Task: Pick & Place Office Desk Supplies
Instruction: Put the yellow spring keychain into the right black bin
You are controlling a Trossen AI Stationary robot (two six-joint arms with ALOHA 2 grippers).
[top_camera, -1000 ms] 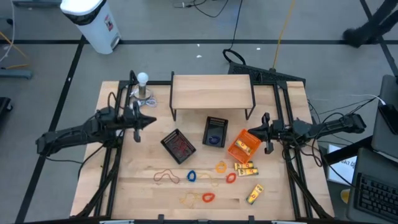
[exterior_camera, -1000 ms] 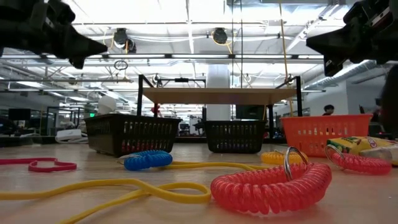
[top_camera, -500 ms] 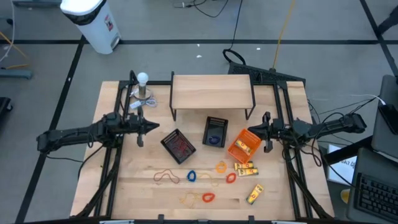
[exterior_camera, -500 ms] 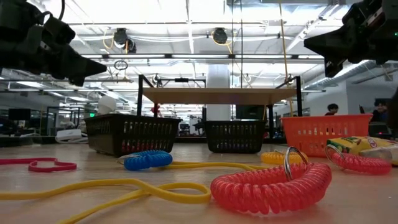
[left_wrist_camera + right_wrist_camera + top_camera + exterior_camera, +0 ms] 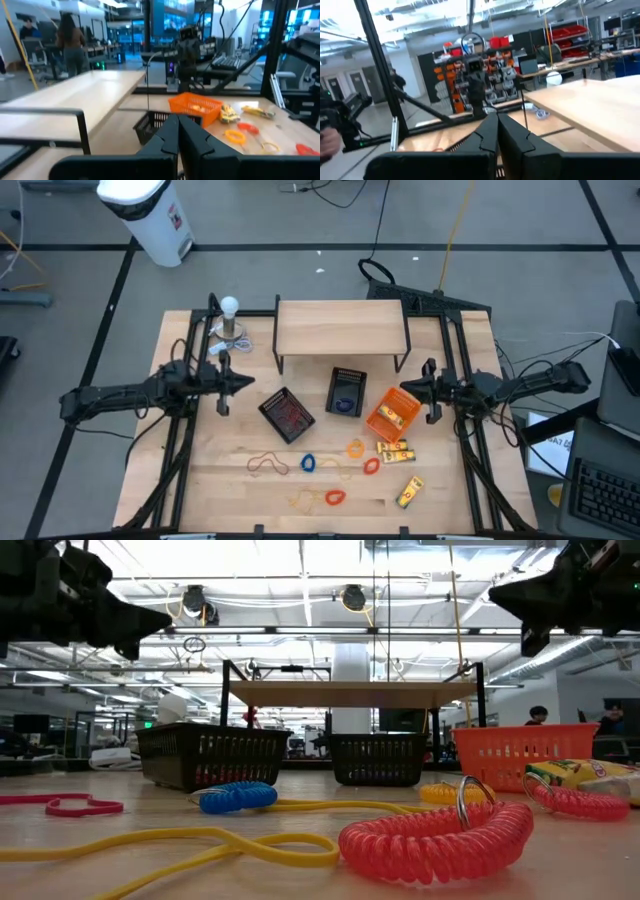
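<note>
Both grippers, left gripper [image 5: 237,383] and right gripper [image 5: 412,389], are closed and empty; open one before descending onto the coils [image 5: 308,463] beside the orange tray [image 5: 378,423].

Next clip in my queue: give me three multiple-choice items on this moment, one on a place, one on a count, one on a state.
1. Where is the orange tray?
A. Beside the right tool
B. On the wooden shelf
C. At the table's front edge

2. How many black mesh trays sit on the table?
A. One
B. Two
C. Four

3. How do the left tool and the right tool stand?
A. Both open wide
B. Left shut on a yellow packet
C. Both shut and empty

Key: 1 A, the high view shows the orange tray just inward of the right tool. 2 B, one black tray lies left of centre and another in front of the shelf. 3 C, each wrist view shows its fingers pressed together with nothing between them.
</note>
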